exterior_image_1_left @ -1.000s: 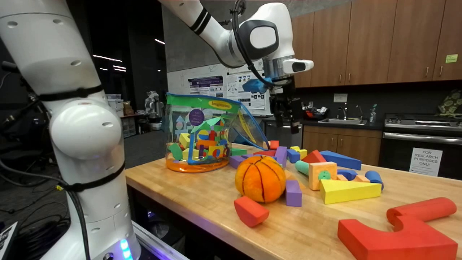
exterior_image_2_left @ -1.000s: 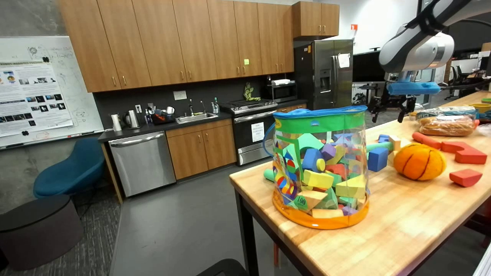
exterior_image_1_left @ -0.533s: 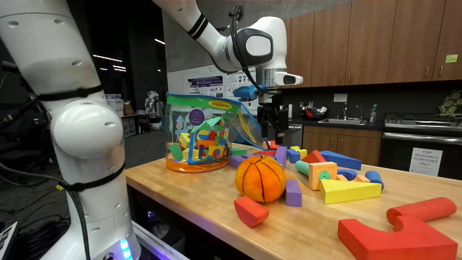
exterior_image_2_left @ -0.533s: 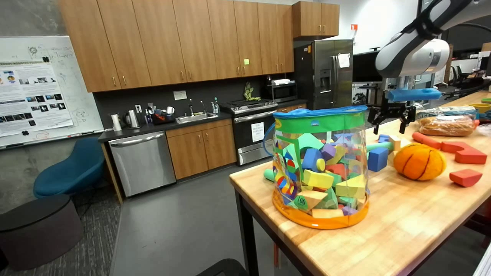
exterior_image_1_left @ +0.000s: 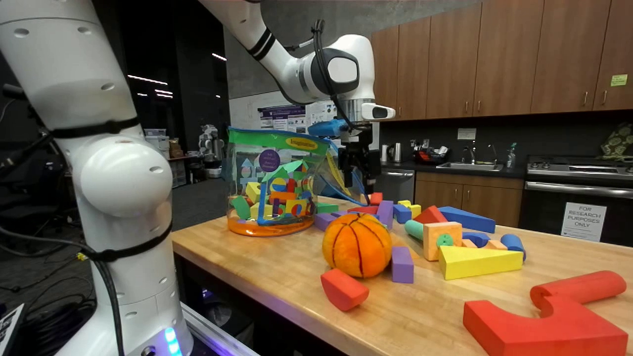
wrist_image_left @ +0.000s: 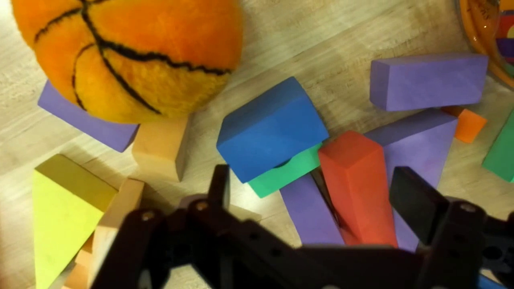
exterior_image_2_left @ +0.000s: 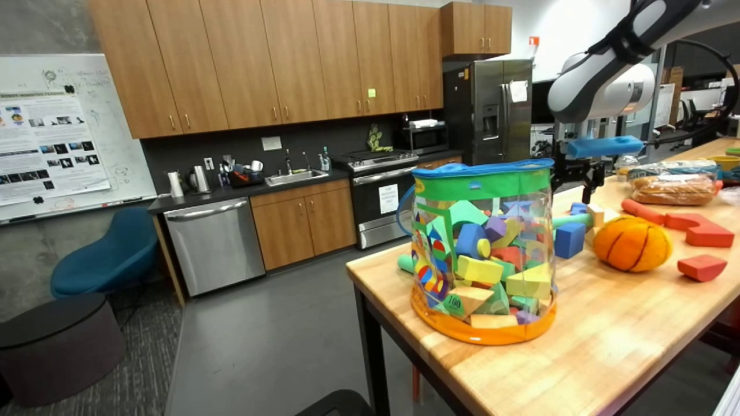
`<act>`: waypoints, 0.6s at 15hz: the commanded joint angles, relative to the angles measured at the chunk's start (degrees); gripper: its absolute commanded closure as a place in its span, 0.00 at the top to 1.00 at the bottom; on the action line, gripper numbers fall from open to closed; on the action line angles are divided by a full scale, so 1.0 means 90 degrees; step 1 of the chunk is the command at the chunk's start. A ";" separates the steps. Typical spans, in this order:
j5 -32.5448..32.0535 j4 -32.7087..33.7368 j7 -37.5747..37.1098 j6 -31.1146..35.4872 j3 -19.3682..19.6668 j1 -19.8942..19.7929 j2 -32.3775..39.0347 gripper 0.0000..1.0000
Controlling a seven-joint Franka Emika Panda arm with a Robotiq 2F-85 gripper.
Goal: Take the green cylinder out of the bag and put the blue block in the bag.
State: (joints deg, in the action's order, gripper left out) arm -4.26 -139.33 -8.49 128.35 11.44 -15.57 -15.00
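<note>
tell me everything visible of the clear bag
The bag looks like printed clear plastic, with a green top band, blue edging and an orange base. It stands upright on the wooden table, a flap hanging open at one side, coloured blocks inside. A purple block lies by its base; whether they touch is unclear.

Free air between the spread jaws; below them a red block [wrist_image_left: 356,188] and a blue block [wrist_image_left: 273,130] obstruct the bench [wrist_image_left: 317,40]; to one side, the bag [exterior_image_2_left: 481,186].
</note>
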 commanded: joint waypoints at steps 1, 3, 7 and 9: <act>-0.0031 -0.0105 -0.0129 0.0301 0.0003 0.0001 0.0157 1.00; 0.0026 -0.0182 -0.0184 0.0441 0.0024 -0.0007 0.0268 1.00; 0.0150 -0.0297 -0.0457 0.0659 0.0038 -0.0002 0.0508 1.00; 0.0195 -0.0334 -0.0789 0.0629 0.0013 -0.0006 0.0591 1.00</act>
State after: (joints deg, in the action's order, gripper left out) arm -3.48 -141.96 -11.92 133.56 11.69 -15.62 -10.70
